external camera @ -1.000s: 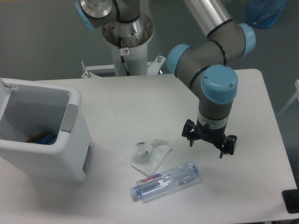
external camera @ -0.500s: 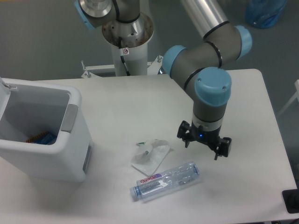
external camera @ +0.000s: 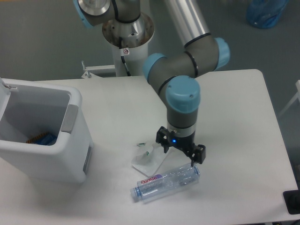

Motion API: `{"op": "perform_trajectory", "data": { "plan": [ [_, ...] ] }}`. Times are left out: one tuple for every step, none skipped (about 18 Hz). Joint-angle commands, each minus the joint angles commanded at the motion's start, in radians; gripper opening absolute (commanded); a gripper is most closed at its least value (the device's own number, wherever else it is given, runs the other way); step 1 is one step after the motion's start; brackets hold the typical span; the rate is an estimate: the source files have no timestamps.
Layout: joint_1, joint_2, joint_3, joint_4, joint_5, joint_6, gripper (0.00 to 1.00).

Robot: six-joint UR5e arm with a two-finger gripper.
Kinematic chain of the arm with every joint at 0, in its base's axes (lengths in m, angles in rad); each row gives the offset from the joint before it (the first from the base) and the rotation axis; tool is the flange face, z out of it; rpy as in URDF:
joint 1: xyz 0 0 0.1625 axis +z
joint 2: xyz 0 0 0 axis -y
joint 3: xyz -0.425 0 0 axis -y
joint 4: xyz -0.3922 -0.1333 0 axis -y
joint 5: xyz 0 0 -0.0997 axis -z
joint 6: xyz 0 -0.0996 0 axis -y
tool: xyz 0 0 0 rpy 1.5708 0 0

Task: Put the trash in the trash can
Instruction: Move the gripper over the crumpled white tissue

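nearest me the bottle (external camera: 165,182) lies on its side on the table (external camera: 243,140), cap end to the left. the wrapper (external camera: 149,158) sits just behind it, touching or nearly so. my gripper (external camera: 181,152) hangs over the spot between the two with its fingers spread and nothing in them. i judge this the approach to a first pick: next i must lower and close. the bin (external camera: 42,136) waits well off left.
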Motion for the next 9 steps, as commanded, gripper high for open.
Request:
{"op": "perform_trajectory", "data": {
  "plan": [
    [-0.011, 0.000, -0.008, 0.000, 0.002, -0.020, 1.00],
    [-0.018, 0.000, -0.009, -0.003, 0.000, -0.046, 1.00],
    [-0.029, 0.000, -0.023, -0.003, 0.002, -0.066, 1.00],
    [-0.034, 0.000, -0.038, -0.002, 0.002, -0.071, 1.00],
    [-0.035, 0.002, -0.051, 0.000, 0.002, -0.072, 1.00],
    [-0.037, 0.005, -0.052, 0.000, 0.002, -0.069, 1.00],
    [-0.037, 0.009, -0.055, -0.002, 0.002, -0.071, 1.00],
    [-0.037, 0.009, -0.069, -0.002, 0.002, -0.069, 1.00],
    [-0.037, 0.009, -0.083, 0.003, 0.002, -0.065, 1.00]
  ]
}}
